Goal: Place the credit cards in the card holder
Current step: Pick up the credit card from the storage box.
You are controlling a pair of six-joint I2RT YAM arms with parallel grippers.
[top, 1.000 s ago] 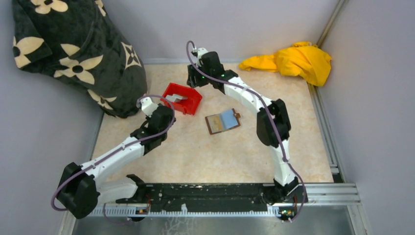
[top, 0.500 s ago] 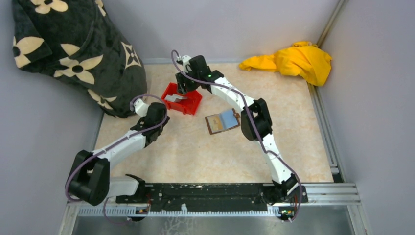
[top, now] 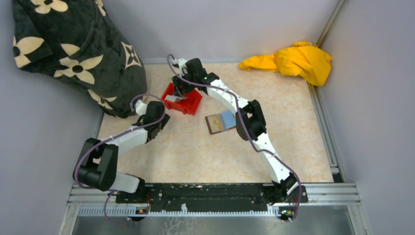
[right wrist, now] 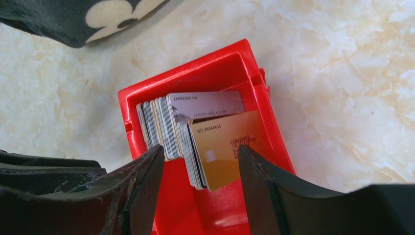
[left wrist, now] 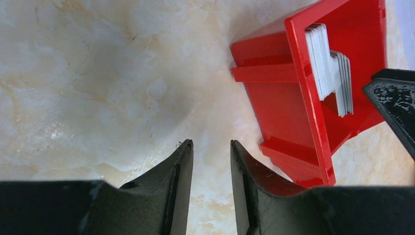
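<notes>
1. Locate the credit cards [right wrist: 195,122]. They stand on edge as a tight stack inside the red bin [right wrist: 195,63], with a gold card at the end of the stack that faces the right wrist camera.
2. Note the bin's position. It sits on the worktop [top: 195,152] toward the far left, near the black flower-patterned blanket [top: 73,49].
3. Check the right pincer [right wrist: 200,149]. It hangs over the bin with its jaws spread wide, one finger on each side of the stack. It has hold of nothing. From this view you cannot tell whether either finger touches the cards.
4. Check the left pincer [left wrist: 211,144]. Its jaws stand partly apart with a narrow gap between them and nothing in that gap. It sits low over bare worktop, just beside the bin.
5. Locate the card holder [top: 220,121]. It lies open and flat on the worktop, to the right of the bin and apart from it. The right arm's elbow covers its right edge. The pale blue patch on its right half may be a card.
6. Note the yellow cloth [top: 298,61], bunched in the far right corner, well apart from the bin.
</notes>
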